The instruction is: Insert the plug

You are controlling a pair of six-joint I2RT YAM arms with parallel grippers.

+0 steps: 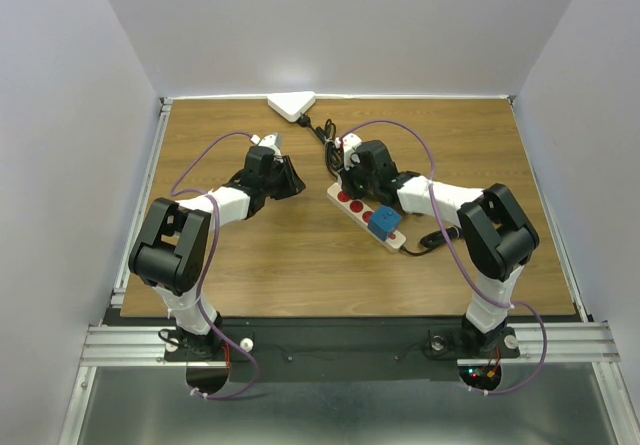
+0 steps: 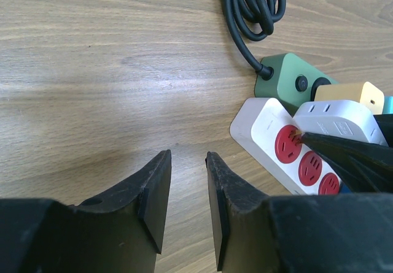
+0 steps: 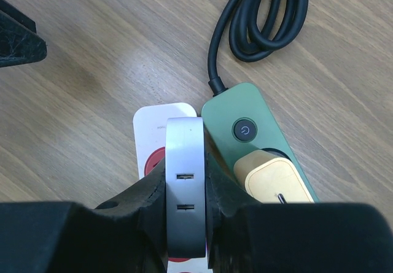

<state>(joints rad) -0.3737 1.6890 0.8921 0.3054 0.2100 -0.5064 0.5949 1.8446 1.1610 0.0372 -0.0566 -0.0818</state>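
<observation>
Red socket (image 3: 155, 161) mostly behind white plug (image 3: 184, 162)

Reaches forward with both arms, elbows bent, leaning in toward the middle. Holds the left tool (image 2: 187, 157) low, its two fingers a little apart. Squeezes the right tool (image 3: 185, 167) tight on a white plug (image 3: 184, 138).

The white plug (image 3: 185, 181) stands on edge over the white power strip (image 3: 153, 118). Its prongs meet the strip's end red socket (image 2: 287, 144).
</observation>
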